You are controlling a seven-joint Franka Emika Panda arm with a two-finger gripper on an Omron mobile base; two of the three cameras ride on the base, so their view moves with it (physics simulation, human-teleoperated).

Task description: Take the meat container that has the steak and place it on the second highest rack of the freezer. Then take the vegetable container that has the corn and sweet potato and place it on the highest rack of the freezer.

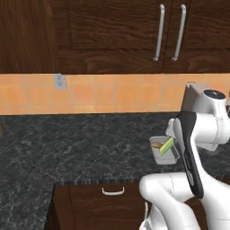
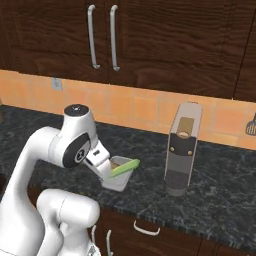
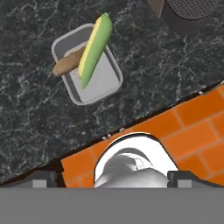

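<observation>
Left base view: arm [image 1: 193,152] nearest me, tub [image 1: 163,150] behind it near the counter's [image 1: 67,148] front edge. Right base view: corn [image 2: 125,168] slants across it. Hand view: gripper [image 3: 111,177] wide open, empty; tub ahead, sweet potato [image 3: 66,64] under the cob.

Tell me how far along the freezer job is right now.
Nothing here shows the steak step, so I cannot say it is done. In hand: nothing; the open pincer hangs above the counter. The tub with the corn and sweet potato sits there untouched. Left: grasping it and putting it on the freezer's top shelf.
</observation>
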